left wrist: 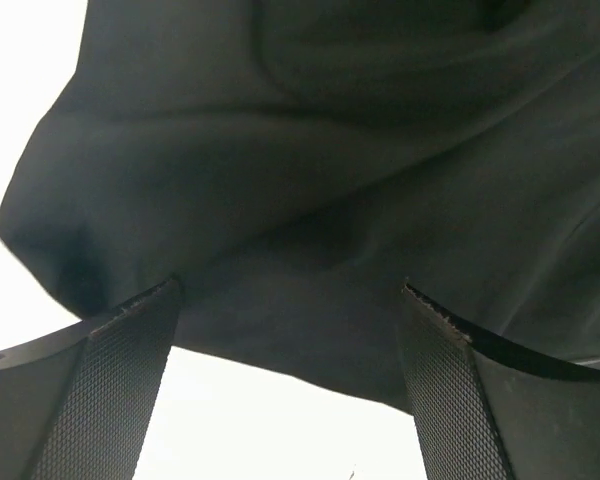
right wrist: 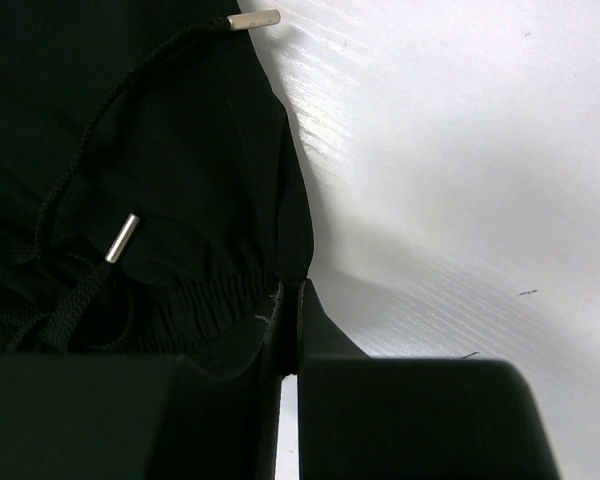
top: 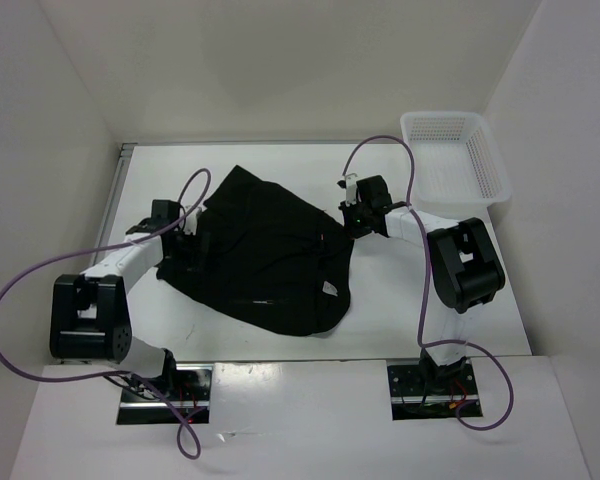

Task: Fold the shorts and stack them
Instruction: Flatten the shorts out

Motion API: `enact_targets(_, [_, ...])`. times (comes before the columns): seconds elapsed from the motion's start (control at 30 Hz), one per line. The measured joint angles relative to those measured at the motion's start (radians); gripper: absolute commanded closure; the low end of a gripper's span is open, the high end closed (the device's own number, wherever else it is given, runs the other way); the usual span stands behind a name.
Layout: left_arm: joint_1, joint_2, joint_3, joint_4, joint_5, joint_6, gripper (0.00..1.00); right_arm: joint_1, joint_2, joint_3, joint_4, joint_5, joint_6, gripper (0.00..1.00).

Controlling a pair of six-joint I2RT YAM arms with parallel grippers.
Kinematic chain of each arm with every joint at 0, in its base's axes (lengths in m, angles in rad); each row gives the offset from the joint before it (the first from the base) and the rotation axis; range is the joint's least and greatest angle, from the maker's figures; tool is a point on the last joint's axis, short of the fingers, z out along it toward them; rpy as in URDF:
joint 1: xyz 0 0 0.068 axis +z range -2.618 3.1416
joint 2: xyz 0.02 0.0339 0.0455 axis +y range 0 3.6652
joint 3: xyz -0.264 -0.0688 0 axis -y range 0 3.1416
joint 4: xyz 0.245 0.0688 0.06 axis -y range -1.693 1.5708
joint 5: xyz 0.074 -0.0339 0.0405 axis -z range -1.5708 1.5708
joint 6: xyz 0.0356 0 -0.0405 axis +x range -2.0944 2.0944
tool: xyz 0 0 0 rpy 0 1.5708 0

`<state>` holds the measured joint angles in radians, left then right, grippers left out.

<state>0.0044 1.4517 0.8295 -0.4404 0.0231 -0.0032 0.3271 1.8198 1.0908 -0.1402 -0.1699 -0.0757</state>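
The black shorts (top: 270, 255) lie spread out fairly flat in the middle of the white table (top: 430, 300), a small pale label (top: 329, 288) showing near their front right. My left gripper (top: 192, 240) is at the shorts' left edge. In the left wrist view its fingers stand wide apart, open (left wrist: 290, 290), with the dark fabric (left wrist: 310, 170) bulging just beyond the tips. My right gripper (top: 348, 215) is at the shorts' right edge, shut (right wrist: 290, 285) on the rim of the elastic waistband (right wrist: 210, 295). A drawstring with metal tips (right wrist: 121, 238) lies on the fabric.
A white mesh basket (top: 455, 155) stands at the table's back right corner. White walls close the table on the left, back and right. Purple cables loop from both arms over the table.
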Motion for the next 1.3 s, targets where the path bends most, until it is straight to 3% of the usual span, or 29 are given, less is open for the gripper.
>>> enact_targets(0.17, [0.0, 0.099, 0.03, 0.018, 0.043, 0.0, 0.07, 0.0, 0.0, 0.0, -0.001, -0.003, -0.009, 1.0])
enact_targets(0.3, [-0.016, 0.124, 0.034, 0.038, 0.03, 0.0, 0.17, 0.0, -0.004, 0.0, -0.002, -0.003, -0.024, 1.0])
enact_targets(0.43, [-0.031, 0.128, 0.033, 0.045, 0.013, 0.0, 0.56, 0.0, -0.011, 0.0, -0.003, -0.003, -0.04, 1.0])
enact_targets(0.47, [-0.033, 0.129, 0.031, 0.045, 0.004, 0.002, 0.75, 0.0, -0.012, 0.001, -0.004, -0.004, -0.045, 1.0])
enact_targets(0.53, [-0.034, 0.129, 0.029, 0.039, 0.006, 0.0, 0.88, 0.0, -0.012, 0.006, -0.008, -0.004, -0.058, 1.0])
enact_targets(0.6, [-0.035, 0.12, 0.019, 0.042, 0.009, -0.003, 0.93, 0.0, -0.012, 0.018, -0.017, -0.006, -0.078, 1.0])
enact_targets(0.73, [-0.039, 0.026, -0.056, 0.0, -0.005, -0.001, 0.92, 0.0, -0.019, 0.05, -0.038, -0.018, -0.146, 1.0])
enact_targets(0.8, [-0.039, -0.05, -0.091, -0.061, -0.016, -0.001, 0.85, 0.0, -0.032, 0.061, -0.057, -0.028, -0.187, 1.0])
enact_targets(0.83, [-0.041, -0.091, -0.101, -0.09, -0.023, -0.001, 0.75, 0.003, -0.04, 0.066, -0.068, -0.032, -0.208, 1.0])
enact_targets(0.87, [-0.045, -0.139, -0.108, -0.121, -0.03, -0.003, 0.51, 0.009, -0.049, 0.072, -0.079, -0.035, -0.235, 1.0])
enact_targets(0.97, [-0.066, -0.286, -0.11, -0.213, -0.05, 0.002, 0.35, 0.033, -0.085, 0.093, -0.135, -0.037, -0.328, 1.0])
enact_targets(1.0, [-0.077, -0.344, -0.11, -0.244, -0.05, 0.002, 0.24, 0.048, -0.098, 0.103, -0.158, -0.042, -0.362, 1.0])
enact_targets(1.1, [-0.098, -0.491, -0.096, -0.321, -0.037, 0.002, 0.19, 0.113, -0.138, 0.122, -0.225, -0.06, -0.447, 1.0])
enact_targets(1.17, [-0.098, -0.506, -0.052, -0.336, -0.028, 0.001, 0.18, 0.159, -0.166, 0.122, -0.272, -0.079, -0.49, 1.0])
enact_targets(1.23, [-0.087, -0.423, 0.033, -0.322, -0.009, 0.001, 0.18, 0.199, -0.192, 0.116, -0.313, -0.092, -0.54, 1.0])
enact_targets(1.3, [-0.068, -0.234, 0.172, -0.281, 0.029, 0.001, 0.14, 0.225, -0.219, 0.088, -0.346, -0.105, -0.581, 1.0])
